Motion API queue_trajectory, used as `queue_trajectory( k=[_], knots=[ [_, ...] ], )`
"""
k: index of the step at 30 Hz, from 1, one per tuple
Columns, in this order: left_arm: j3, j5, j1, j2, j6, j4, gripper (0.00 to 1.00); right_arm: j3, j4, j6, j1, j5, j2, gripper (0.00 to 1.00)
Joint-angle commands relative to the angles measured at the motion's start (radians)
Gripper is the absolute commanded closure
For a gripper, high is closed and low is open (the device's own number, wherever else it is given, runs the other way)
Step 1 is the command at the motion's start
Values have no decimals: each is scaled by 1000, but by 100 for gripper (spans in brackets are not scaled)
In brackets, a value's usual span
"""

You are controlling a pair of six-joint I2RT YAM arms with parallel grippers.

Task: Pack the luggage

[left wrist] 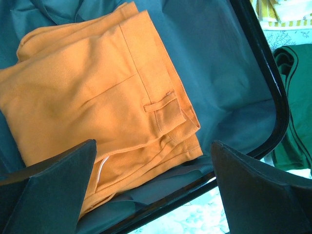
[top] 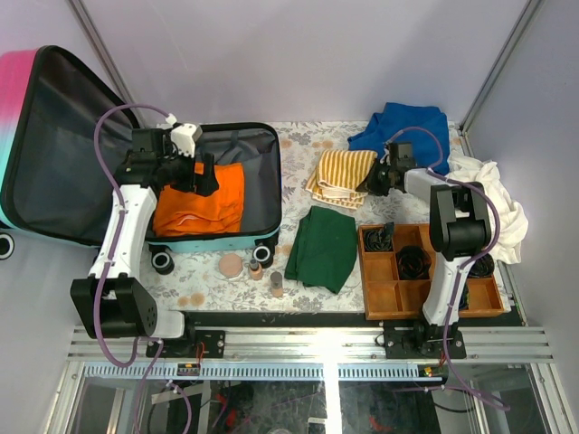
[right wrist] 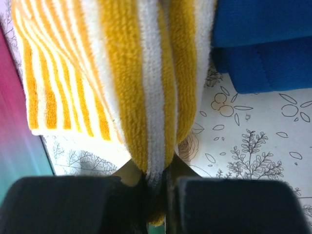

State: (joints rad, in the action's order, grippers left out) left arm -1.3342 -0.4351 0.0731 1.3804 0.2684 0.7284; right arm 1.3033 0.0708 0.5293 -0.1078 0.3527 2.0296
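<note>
The luggage [top: 262, 172] lies open at the left, its pink-to-teal lid propped back. Folded orange trousers [top: 201, 201] rest on its dark lining [left wrist: 219, 73]. My left gripper [top: 204, 176] hovers over the orange trousers [left wrist: 97, 87], near their back edge. The left gripper [left wrist: 153, 146] is open with nothing between its fingers. At the right, my right gripper [top: 373, 181] is shut on the right edge of a yellow-and-white striped towel [top: 339, 176]. In the right wrist view the towel [right wrist: 146, 73] bunches into the right gripper [right wrist: 158, 180], pinched between the pads.
A green garment [top: 324, 246] lies mid-table beside the suitcase. A blue garment [top: 403, 127] sits behind the towel, and a white cloth [top: 493, 199] lies at the far right. A wooden compartment tray [top: 430, 271] holds dark items. A round compact [top: 232, 265] and two small bottles [top: 256, 269] stand near the front.
</note>
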Motion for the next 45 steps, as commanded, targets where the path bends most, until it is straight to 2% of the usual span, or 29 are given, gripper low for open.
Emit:
queue_trajectory(
  k=[1,9,15,23,27,31,36,45],
  knots=[
    [10,-20,-17,-21,-22,-49,0,76,0,-12,-9,18,-98,100],
    [-1,-32,-32,-13,-44,-62,0,189,113,-52,-8,55,-229,100],
    [-4,-32,-40,-11,-52,-71,0,261,177,-55,-8,85,-261,100],
    [8,-14,-39,-15,-73,-83,0,434,225,-14,-38,201,-264,100],
    [-7,25,-33,-6,-130,-91,0,507,226,-28,-113,227,-264,100],
    [-57,-4,47,5,-217,-103,0,590,200,-67,-229,224,-246,100],
    [-52,-68,155,-8,-311,-146,0,736,165,-67,-384,234,-156,100],
    [0,-30,195,-40,-326,-185,0,951,122,-128,-605,201,62,100]
  ],
)
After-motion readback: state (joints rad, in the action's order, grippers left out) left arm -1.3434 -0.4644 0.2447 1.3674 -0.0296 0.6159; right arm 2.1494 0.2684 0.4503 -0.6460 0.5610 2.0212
